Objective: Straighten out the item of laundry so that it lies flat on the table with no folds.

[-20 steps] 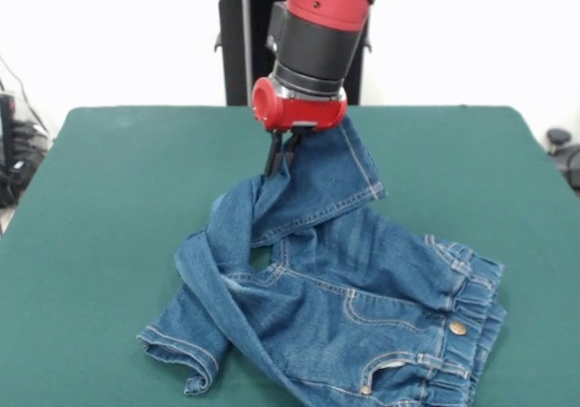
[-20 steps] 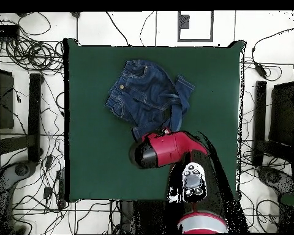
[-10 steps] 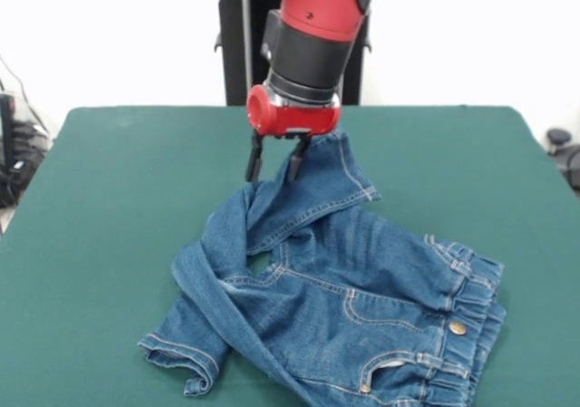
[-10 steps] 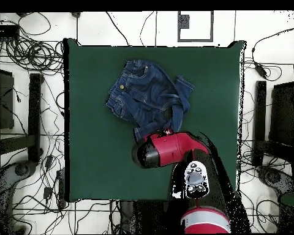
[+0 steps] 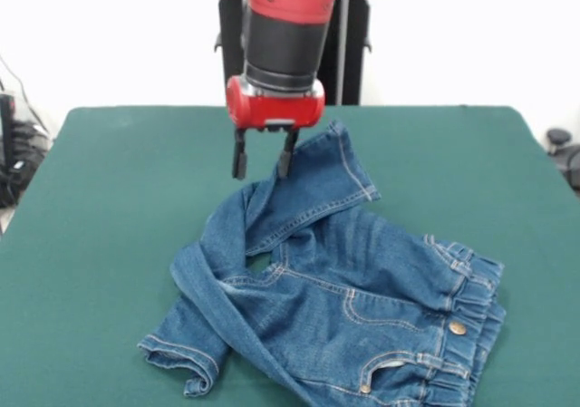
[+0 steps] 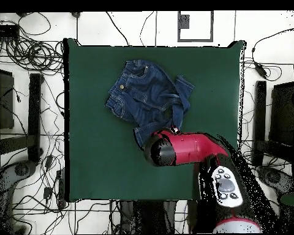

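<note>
Red-and-black gripper [image 5: 262, 164] spread, empty, above crumpled blue denim jeans [image 5: 362, 289]; risk: pinching both crossed legs, dragging folds across green felt table [image 5: 109, 180].

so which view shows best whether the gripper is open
The front view: the gripper hangs open, empty, just above the jeans, both fingers visible apart. In the overhead view the red arm hides the gripper entirely.
</note>
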